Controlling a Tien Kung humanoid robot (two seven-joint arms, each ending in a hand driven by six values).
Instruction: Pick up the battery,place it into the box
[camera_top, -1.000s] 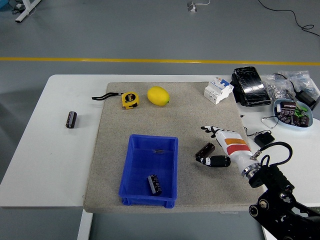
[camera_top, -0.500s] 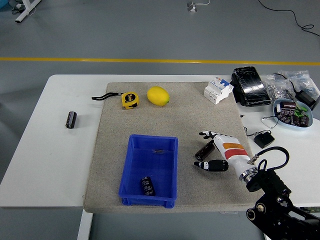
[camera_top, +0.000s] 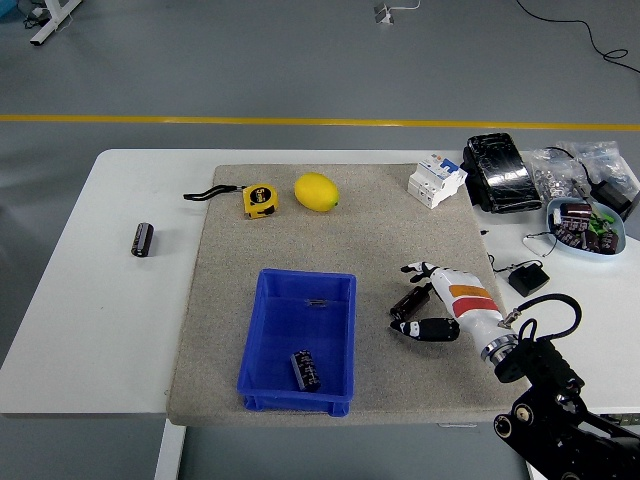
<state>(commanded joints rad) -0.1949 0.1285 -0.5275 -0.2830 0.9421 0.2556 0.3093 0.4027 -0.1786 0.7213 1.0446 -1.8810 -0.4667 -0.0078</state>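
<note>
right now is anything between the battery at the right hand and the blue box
Nothing visible. The battery lies on the mat within the right hand's fingers, and only bare mat separates it from the blue box to its left, which already holds another battery.

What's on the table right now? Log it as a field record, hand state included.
surface: white table with a beige mat
target: dark battery on the mat, right of the box
box: blue box, one battery already inside
right hand: right hand around the target battery, fingers partly curled, grasp not yet closed
spare: another battery on the bare table at left
other items: tape measure, lemon, circuit breaker
</note>
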